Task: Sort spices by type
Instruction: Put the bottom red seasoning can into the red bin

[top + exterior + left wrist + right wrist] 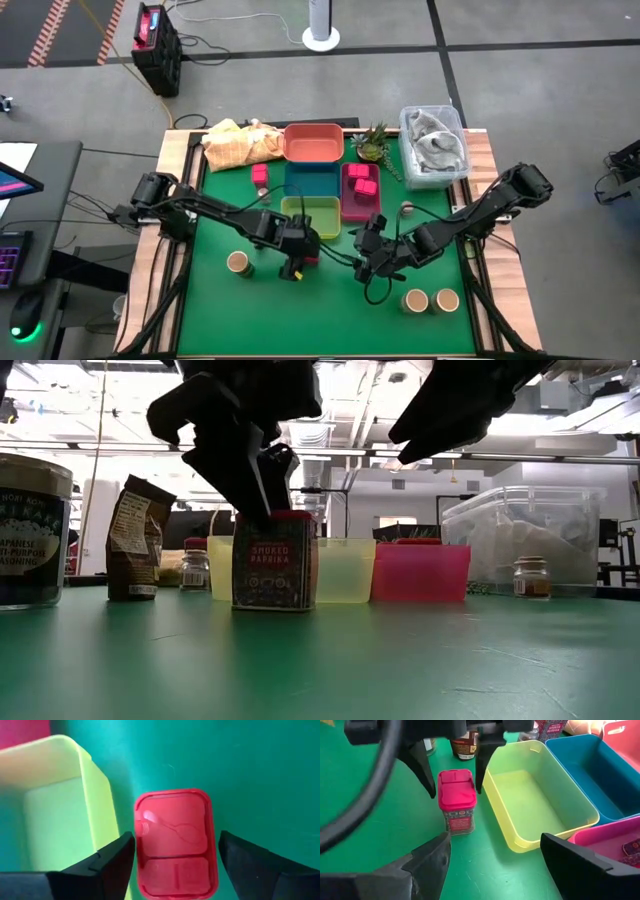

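Standing upright on the green table [430,335], just beside the yellow-green tray [540,802], a pink-lidded paprika tin [456,800] is seen. It is straddled by the left gripper [172,852], whose spread fingers [112,860] flank the lid without touching it; nothing is held. Nearby, the right gripper [492,857] is held wide open and empty, facing the tin. Two tan-topped jars [430,299] are placed near the front edge

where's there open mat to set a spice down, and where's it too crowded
Bare green mat runs along the near edge, between the lone tan-topped jar and the two jars. The yellow tray is empty. It is crowded where the left gripper straddles the paprika tin, near the right gripper.
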Robot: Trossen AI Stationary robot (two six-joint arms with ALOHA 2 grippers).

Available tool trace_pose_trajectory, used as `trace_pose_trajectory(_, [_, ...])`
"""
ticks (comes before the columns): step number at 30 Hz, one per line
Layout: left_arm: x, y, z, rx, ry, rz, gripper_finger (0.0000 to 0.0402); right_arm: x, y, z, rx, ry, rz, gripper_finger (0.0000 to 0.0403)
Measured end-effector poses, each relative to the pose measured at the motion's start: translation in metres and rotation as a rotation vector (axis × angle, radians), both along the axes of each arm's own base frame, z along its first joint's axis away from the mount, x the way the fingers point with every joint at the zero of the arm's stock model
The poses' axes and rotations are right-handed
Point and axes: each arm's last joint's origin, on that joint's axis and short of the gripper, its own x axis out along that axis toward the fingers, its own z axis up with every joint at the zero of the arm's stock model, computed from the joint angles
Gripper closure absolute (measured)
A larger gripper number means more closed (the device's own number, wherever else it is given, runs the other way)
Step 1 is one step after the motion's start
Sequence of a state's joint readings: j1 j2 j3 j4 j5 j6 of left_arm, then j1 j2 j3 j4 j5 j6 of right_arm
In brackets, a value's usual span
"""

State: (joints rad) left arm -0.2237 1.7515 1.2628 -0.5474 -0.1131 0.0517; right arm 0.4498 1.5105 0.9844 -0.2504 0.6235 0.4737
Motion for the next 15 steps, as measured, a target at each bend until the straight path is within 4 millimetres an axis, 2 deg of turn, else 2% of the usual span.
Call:
trace_pose_trajectory(4, [-0.004, 0.001, 0.027, 0.018, -0.023, -0.027, 0.0105, 0.002, -0.004, 0.000, 0.002, -0.001, -0.011, 0.0069])
trace_pose_trajectory(7, [-0.016, 0.001, 0.045, 0.040, -0.073, -0.010, 0.0104, 0.003, -0.006, 0.000, 0.001, -0.002, -0.017, 0.0069])
trace_pose_trajectory(11, [-0.043, 0.003, 0.060, 0.067, -0.165, 0.036, 0.0111, 0.003, -0.006, 0.001, 0.004, -0.008, -0.016, 0.0069])
trace_pose_trajectory(15, [-0.075, 0.001, 0.058, -0.007, -0.303, 0.067, 0.0119, 0.014, -0.003, 0.000, 0.037, -0.071, 0.013, 0.0069])
